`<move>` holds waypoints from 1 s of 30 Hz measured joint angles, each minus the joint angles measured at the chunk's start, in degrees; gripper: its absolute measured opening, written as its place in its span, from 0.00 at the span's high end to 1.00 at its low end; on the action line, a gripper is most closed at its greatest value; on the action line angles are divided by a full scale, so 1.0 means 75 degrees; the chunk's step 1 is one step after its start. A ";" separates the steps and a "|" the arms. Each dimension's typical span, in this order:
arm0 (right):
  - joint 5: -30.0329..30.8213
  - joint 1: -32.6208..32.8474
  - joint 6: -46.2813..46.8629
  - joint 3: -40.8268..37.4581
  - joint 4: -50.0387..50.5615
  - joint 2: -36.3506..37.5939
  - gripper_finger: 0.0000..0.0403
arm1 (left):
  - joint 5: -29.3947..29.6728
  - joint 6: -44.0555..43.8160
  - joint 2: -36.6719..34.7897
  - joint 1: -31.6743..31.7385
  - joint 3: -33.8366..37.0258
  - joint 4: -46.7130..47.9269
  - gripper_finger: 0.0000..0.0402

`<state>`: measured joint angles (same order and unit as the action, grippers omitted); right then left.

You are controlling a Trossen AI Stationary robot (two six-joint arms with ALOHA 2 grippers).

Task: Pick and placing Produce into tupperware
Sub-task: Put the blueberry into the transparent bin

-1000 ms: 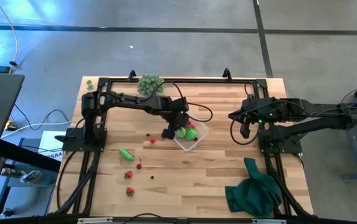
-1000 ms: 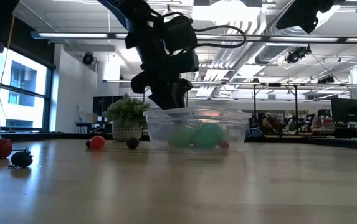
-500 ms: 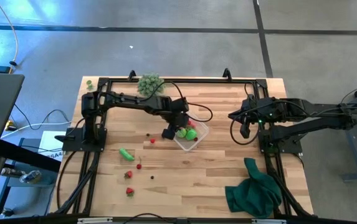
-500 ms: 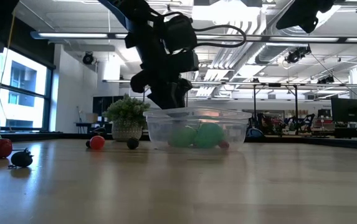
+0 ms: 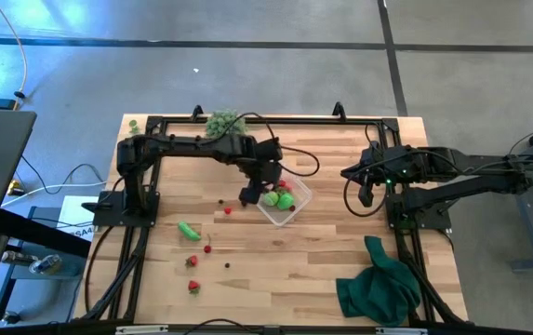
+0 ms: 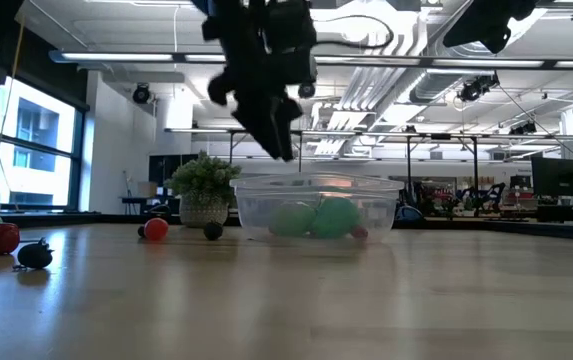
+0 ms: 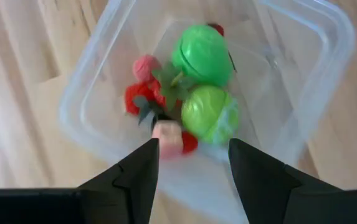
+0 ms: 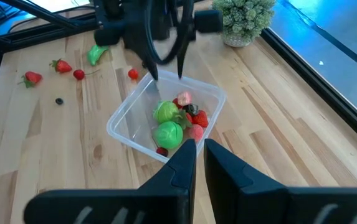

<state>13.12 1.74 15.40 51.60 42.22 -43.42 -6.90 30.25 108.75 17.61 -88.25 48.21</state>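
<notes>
The clear tupperware stands on the table's middle and holds two bright green round pieces, several red pieces and a pale pink one. My left gripper hovers open above the tupperware's left part, fingers pointing down, holding nothing; in the low view it hangs clear above the rim. More produce lies to the left on the wood: a green oblong piece, red berries and small dark ones. My right gripper waits shut near the table's right edge.
A pale green bushy clump stands at the far edge. A dark green cloth lies heaped at the near right corner. Black frame rails run along the left and right sides. Bare wood lies near of the tupperware.
My left gripper has risen from the tupperware's left rim to well above it, shifting slightly toward the far edge. The tupperware and the loose produce on the table have stayed where they were.
</notes>
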 joint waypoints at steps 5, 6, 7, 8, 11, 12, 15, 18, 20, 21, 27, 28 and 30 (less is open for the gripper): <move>-0.0001 0.0001 -0.0001 0.0001 0.0000 -0.0001 0.94 | 0.0807 0.0200 -0.0006 -0.0003 -0.1123 0.1767 0.58; -0.0003 0.0003 -0.0002 0.0001 0.0000 -0.0003 0.94 | 0.0901 0.0200 -0.0006 -0.0003 -0.1304 0.2061 0.59; -0.0002 0.0003 -0.0002 0.0002 0.0000 0.0000 0.94 | 0.1014 0.0200 -0.0006 0.0000 -0.1481 0.2395 0.60; 0.0000 0.0003 0.0000 0.0003 0.0000 0.0000 0.94 | 0.1111 0.0203 -0.0006 0.0000 -0.1618 0.2685 0.60; 0.0000 0.0001 -0.0002 0.0003 0.0000 0.0000 0.94 | 0.1276 0.0196 -0.0006 0.0000 -0.1789 0.3222 0.61; -0.0001 0.0000 0.0000 0.0003 0.0000 0.0000 0.94 | 0.1266 0.0193 -0.0006 0.0000 -0.1786 0.3317 0.62; -0.0001 0.0002 0.0000 0.0001 0.0000 -0.0001 0.94 | 0.1160 0.0140 -0.0006 -0.0043 -0.1672 0.3722 0.62; -0.0003 0.0000 0.0000 0.0002 0.0000 0.0000 0.94 | 0.1153 0.0139 -0.0080 -0.0149 -0.1213 0.3859 0.62; 0.0000 0.0000 -0.0001 0.0001 0.0000 0.0000 0.94 | 0.1119 0.0136 -0.0335 -0.0235 -0.0737 0.3740 0.63; -0.0001 0.0000 -0.0001 0.0003 0.0000 -0.0003 0.94 | 0.1095 0.0110 -0.0536 -0.0282 -0.0423 0.3546 0.63; -0.0001 0.0002 0.0000 0.0003 0.0001 0.0000 0.94 | 0.0926 -0.0507 -0.2190 -0.0303 0.1932 0.2048 0.65; -0.0001 0.0000 0.0000 0.0003 0.0001 -0.0001 0.94 | 0.0901 -0.0631 -0.2529 -0.0299 0.2353 0.1765 0.65; -0.0001 0.0002 -0.0001 0.0001 0.0000 0.0000 0.94 | 0.0897 -0.0784 -0.3157 -0.0298 0.3189 0.1045 0.66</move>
<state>13.11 1.75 15.38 51.61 42.22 -43.42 -0.17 24.37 85.07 15.37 -64.33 56.04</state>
